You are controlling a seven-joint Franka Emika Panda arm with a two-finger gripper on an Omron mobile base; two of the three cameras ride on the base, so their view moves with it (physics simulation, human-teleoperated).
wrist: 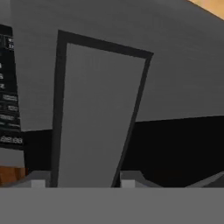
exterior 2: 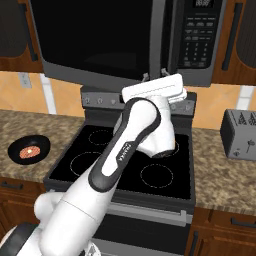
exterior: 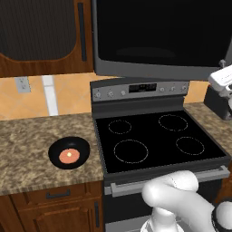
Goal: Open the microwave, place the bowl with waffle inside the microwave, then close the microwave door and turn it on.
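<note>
Robot hand raised to the microwave [exterior 2: 105,35] above the stove [exterior: 158,140], fingers [wrist: 37,178] set either side of the grey door handle [wrist: 94,118], grip on it unclear, bowl [exterior: 69,152] holding the waffle [exterior: 68,156] on the desk [exterior: 27,149] left of the stove

Bowl [exterior: 69,152] on counter [exterior: 27,149], left of stove [exterior: 154,140]

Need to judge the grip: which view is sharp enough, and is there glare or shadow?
Hand view: blurry, the handle fills it between the fingertips. Right base view: crisp, no glare, the gripper is in view. Left base view: sharp, the bowl evenly lit, faint shadow.
</note>
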